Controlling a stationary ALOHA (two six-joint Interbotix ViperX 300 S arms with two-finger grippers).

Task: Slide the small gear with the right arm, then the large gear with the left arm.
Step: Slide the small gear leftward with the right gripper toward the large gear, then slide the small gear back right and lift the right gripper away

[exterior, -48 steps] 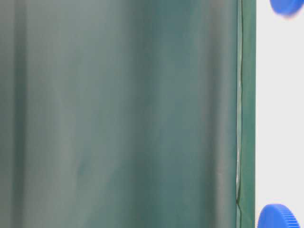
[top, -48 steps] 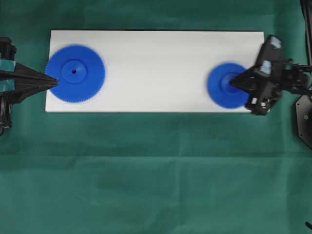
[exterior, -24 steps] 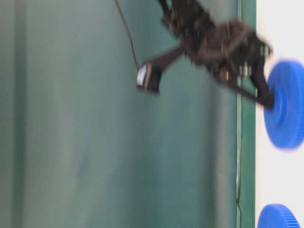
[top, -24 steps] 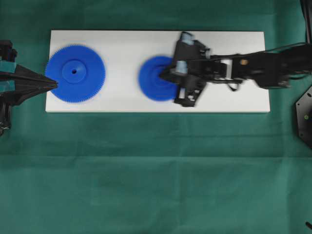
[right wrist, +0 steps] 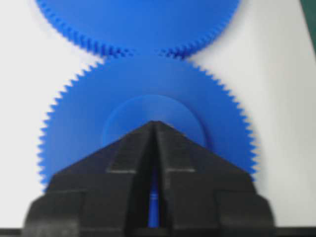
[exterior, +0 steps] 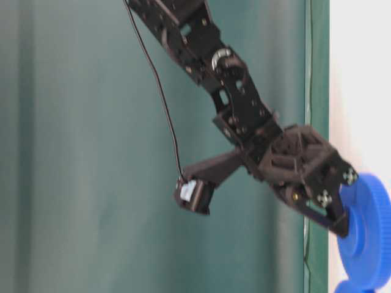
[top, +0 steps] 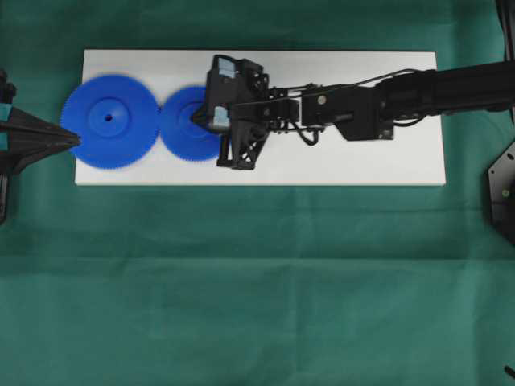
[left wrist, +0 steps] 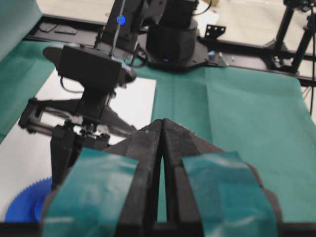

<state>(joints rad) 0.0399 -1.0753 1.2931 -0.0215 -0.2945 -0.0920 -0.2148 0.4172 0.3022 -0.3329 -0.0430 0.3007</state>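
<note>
The right arm [top: 402,92] is reaching across a white board [top: 338,165] that is lying on a green cloth [top: 257,281]. Its gripper [top: 195,119] is pressing its tip on the raised hub of the small gear [top: 183,129]; in the right wrist view the two fingers [right wrist: 128,158] are meeting at their points, closed together with only a thin slit behind, pinching nothing and simply bearing down on the hub. The small gear is sitting flat on the left part of the board, and its teeth are touching those of the large gear [top: 110,121] just to its left. The large gear is lying at the board's left end, its rim hanging slightly over the edge, and it is looking a little blurred.

The left gripper [top: 74,140] is pointing at the outer rim of the large gear from off the board, its tip well above the teeth and not touching them. In the left wrist view its fingers [left wrist: 148,163], with teal patches [left wrist: 89,192] behind them, are pressed shut with nothing between them.

A thin black cable [exterior: 160,97] is running along the right arm to its camera. In the table-level view the right gripper [exterior: 342,229] is leaning down onto the small gear [exterior: 366,232]. Black arm bases and stands are standing beyond the cloth in the left wrist view.
</note>
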